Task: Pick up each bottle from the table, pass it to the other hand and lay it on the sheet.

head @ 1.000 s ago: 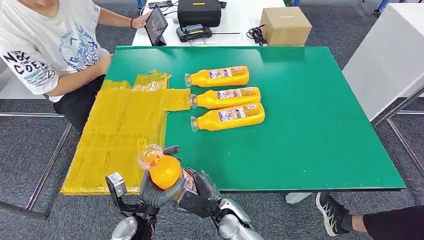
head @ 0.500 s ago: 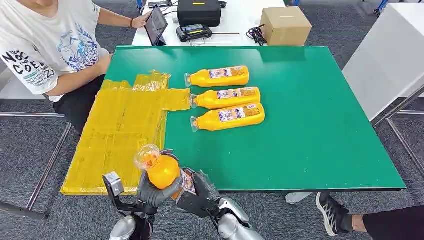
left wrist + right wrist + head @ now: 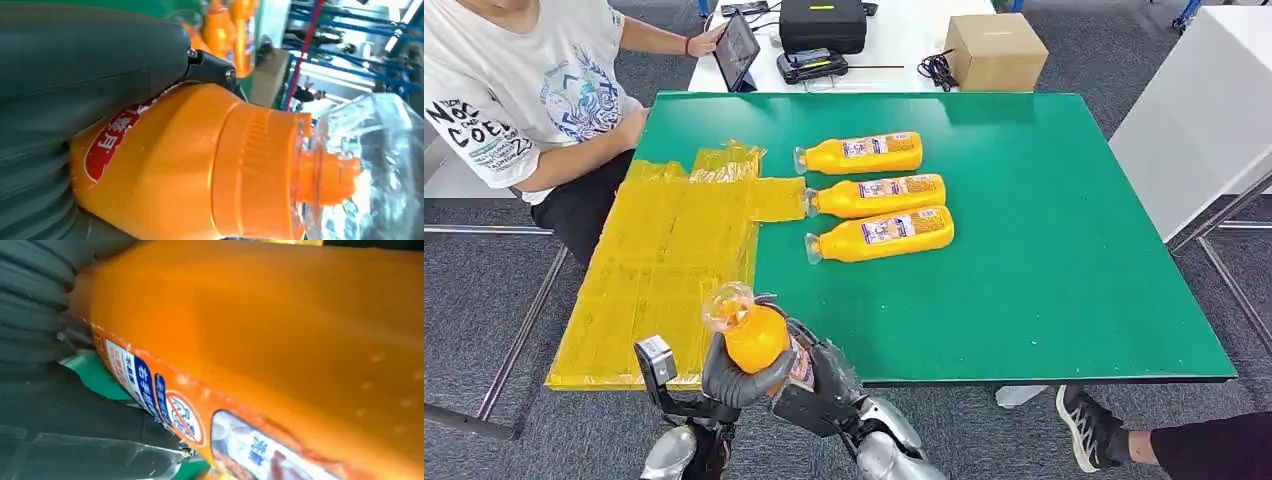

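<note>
An orange bottle (image 3: 754, 338) with a clear cap is held up near the table's front edge, cap toward the yellow sheet (image 3: 664, 260). My left hand (image 3: 736, 378) wraps its upper body and my right hand (image 3: 824, 385) grips its labelled lower part. Close up, the left wrist view has the bottle (image 3: 200, 165) with the thumb (image 3: 90, 55) across it, and the right wrist view has the label (image 3: 200, 425). Three more orange bottles (image 3: 859, 153) (image 3: 876, 195) (image 3: 881, 234) lie side by side on the green table (image 3: 1044, 250).
A person in a white shirt (image 3: 514, 80) sits at the table's far left corner, by the sheet, holding a tablet (image 3: 736, 48). A cardboard box (image 3: 994, 50) and a black case (image 3: 822, 22) stand on the white table behind.
The held bottle and both hands shifted slightly, first a little left, then right and higher. The three bottles on the table have not moved.
</note>
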`<action>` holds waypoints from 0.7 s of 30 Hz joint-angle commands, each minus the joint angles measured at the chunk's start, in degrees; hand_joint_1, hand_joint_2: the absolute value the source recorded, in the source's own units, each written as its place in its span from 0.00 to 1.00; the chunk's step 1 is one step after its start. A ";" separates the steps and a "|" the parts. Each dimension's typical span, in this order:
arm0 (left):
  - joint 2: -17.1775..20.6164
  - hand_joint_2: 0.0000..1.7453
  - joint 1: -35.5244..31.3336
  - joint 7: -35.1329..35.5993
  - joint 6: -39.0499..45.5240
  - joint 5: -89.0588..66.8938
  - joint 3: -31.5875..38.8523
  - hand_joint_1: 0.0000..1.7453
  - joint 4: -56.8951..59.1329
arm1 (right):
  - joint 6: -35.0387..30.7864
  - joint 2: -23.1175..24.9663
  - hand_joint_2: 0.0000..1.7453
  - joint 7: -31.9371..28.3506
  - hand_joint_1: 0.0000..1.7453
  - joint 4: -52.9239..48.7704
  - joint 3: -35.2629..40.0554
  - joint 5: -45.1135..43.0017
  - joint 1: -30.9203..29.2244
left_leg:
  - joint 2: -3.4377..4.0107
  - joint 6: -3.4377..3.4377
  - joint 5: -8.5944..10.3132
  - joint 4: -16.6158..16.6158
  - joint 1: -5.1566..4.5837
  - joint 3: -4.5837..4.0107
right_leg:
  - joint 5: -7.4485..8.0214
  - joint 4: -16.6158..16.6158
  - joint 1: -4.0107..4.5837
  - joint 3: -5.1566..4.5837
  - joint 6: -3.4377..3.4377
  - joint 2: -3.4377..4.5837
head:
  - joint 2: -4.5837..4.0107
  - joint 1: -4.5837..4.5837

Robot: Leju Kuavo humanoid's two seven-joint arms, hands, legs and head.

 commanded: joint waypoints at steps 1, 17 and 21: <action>2.37 1.00 -10.12 -2.65 13.96 -7.09 4.64 1.00 -4.17 | -5.59 -0.17 0.00 -3.54 0.00 -27.32 -7.86 -8.55 8.61 | -0.17 -0.09 -0.03 0.11 0.08 -0.08 | -0.09 0.11 0.09 -0.02 -0.12 -0.20 | 0.00 -0.04; 6.64 1.00 -19.83 -2.57 34.19 -30.77 6.34 1.00 5.00 | -6.60 -2.36 0.00 -10.34 0.00 -38.31 -5.83 -17.60 9.64 | -0.08 -0.05 0.04 -0.03 0.03 0.07 | -0.02 0.00 0.03 0.12 -0.08 -0.08 | 0.00 -0.02; 7.87 1.00 -22.81 -0.71 35.89 -38.17 6.81 1.00 11.03 | -6.53 -2.43 0.00 -10.22 0.00 -39.86 -4.98 -17.92 9.00 | -0.05 -0.08 0.02 -0.04 0.06 0.14 | -0.02 -0.03 0.07 0.19 -0.11 -0.06 | 0.00 -0.02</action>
